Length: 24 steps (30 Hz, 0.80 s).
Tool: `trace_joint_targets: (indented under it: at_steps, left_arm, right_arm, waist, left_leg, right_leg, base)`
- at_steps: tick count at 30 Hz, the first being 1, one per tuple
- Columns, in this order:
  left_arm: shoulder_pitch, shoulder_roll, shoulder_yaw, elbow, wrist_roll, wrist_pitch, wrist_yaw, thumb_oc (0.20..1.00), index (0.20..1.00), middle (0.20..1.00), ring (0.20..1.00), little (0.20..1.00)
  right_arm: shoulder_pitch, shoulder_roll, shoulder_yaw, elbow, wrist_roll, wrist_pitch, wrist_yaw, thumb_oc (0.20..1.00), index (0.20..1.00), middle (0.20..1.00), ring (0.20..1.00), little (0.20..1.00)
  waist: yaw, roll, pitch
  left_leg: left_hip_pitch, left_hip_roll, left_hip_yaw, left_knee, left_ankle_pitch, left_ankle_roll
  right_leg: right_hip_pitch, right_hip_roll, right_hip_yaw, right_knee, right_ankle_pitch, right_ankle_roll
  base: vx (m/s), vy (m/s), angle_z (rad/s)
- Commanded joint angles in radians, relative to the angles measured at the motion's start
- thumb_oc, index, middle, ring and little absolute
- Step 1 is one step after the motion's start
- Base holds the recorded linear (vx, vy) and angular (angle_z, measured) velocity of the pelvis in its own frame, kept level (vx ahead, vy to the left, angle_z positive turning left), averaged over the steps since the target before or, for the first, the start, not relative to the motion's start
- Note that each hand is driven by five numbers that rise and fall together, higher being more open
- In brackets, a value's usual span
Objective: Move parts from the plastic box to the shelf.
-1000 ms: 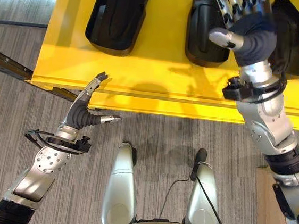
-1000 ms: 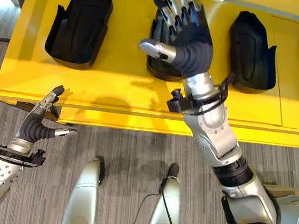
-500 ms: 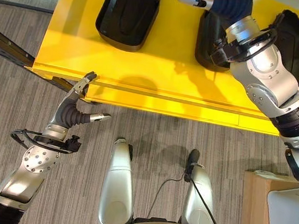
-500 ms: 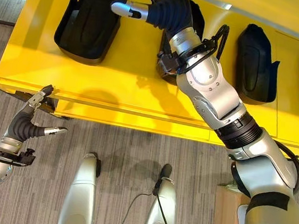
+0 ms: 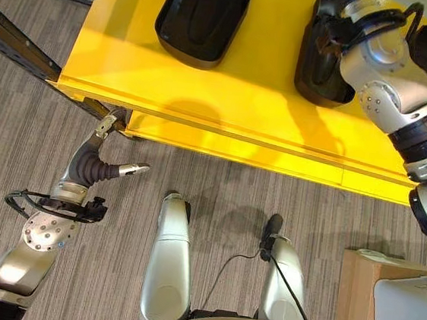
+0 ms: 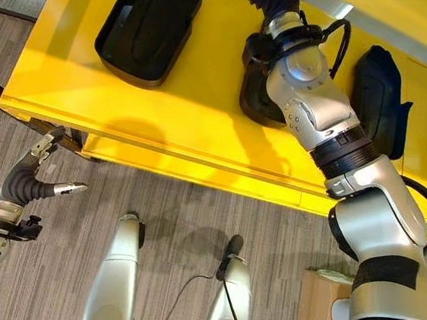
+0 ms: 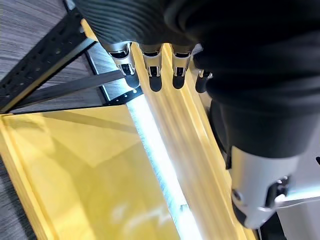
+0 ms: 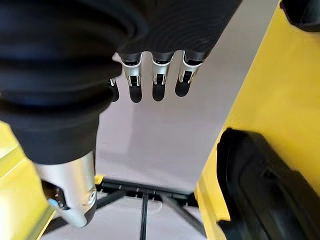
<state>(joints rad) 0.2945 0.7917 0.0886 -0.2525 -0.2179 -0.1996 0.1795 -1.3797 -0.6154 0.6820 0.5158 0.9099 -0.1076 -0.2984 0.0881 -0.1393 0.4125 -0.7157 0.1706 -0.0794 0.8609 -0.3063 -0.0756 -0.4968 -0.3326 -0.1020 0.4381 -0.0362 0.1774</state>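
Yellow flat shelf board (image 6: 180, 118) carries moulded black plastic parts (image 6: 147, 25), long axes running away from robot. Right hand (image 8: 150, 82) nearer, above them, fingers straight, empty; left hand (image 5: 95, 159) low at shelf edge, relaxed, empty.

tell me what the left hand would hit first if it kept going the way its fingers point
Probably the front edge of the yellow shelf: the left hand sits just below its corner, fingers aimed up at it, though depth is unclear.

Grey striped carpet floor (image 5: 19, 117) under a glossy yellow surface (image 5: 227, 100), with a black metal rail (image 5: 16, 40) alongside.
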Motion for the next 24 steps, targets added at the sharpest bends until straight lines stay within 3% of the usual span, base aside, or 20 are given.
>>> trace_joint_targets:
  at_steps: [1, 24]
  left_arm:
    - [0.037, 0.040, 0.011, -0.092, -0.028, -0.033, 0.016, 1.000, 1.000, 1.000, 1.000, 1.000]
    - [-0.022, 0.097, -0.080, -0.049, -0.039, -0.062, 0.071, 1.000, 1.000, 1.000, 1.000, 1.000]
  right_arm:
    - [-0.099, 0.038, -0.068, 0.049, 0.020, -0.041, -0.041, 1.000, 1.000, 1.000, 1.000, 1.000]
    - [-0.287, 0.314, -0.151, 0.639, -0.007, -0.035, -0.097, 1.000, 1.000, 1.000, 1.000, 1.000]
  waist:
    - [0.018, 0.000, 0.002]
    - [0.041, 0.021, 0.031]
  left_leg:
    - [0.008, -0.039, 0.021, -0.098, 0.055, 0.056]
    - [-0.036, -0.056, -0.001, -0.072, 0.049, 0.068]
  right_leg:
    - [-0.037, -0.002, 0.000, 0.238, -0.160, -0.069]
    - [-0.045, 0.015, -0.010, 0.243, -0.159, -0.065]
  base:
    - [0.00, 0.000, 0.00]
    - [0.00, 0.009, 0.02]
